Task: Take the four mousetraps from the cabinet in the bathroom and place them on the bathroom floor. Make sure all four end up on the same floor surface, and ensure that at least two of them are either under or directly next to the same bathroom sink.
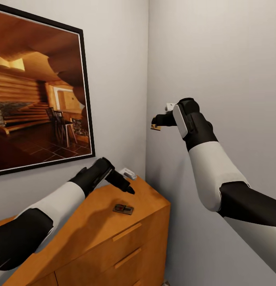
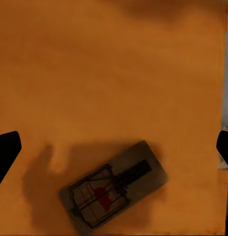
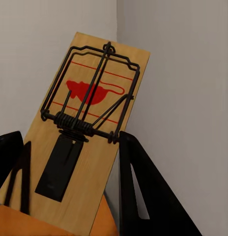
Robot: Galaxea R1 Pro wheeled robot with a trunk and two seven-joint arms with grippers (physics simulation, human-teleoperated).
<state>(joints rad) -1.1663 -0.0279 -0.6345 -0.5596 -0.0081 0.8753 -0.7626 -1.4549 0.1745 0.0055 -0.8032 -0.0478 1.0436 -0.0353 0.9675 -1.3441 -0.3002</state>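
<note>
Nearest you in the head view is your left arm, reaching in over the cabinet (image 1: 94, 222), with the left gripper (image 1: 128, 186) hovering just above its orange-brown top. A mousetrap (image 1: 123, 209) lies flat on that top just below the gripper, near the front edge. Your right gripper (image 1: 155, 122) is raised in the wall corner, well above the cabinet, with a second mousetrap (image 1: 155, 127) pinched at its tip. A framed picture (image 1: 38, 91) of a timber interior hangs on the wall to the left.

In your left wrist view, the mousetrap (image 2: 114, 186) rests at a slant on the cabinet top (image 2: 109, 73), untouched; the two dark fingertips (image 2: 6, 150) stand wide apart at the edges.

In your right wrist view, the held mousetrap (image 3: 87, 128) stands nearly upright against the grey wall corner, wire and red mark facing you, its lower end clamped between the black fingers (image 3: 143, 191).
</note>
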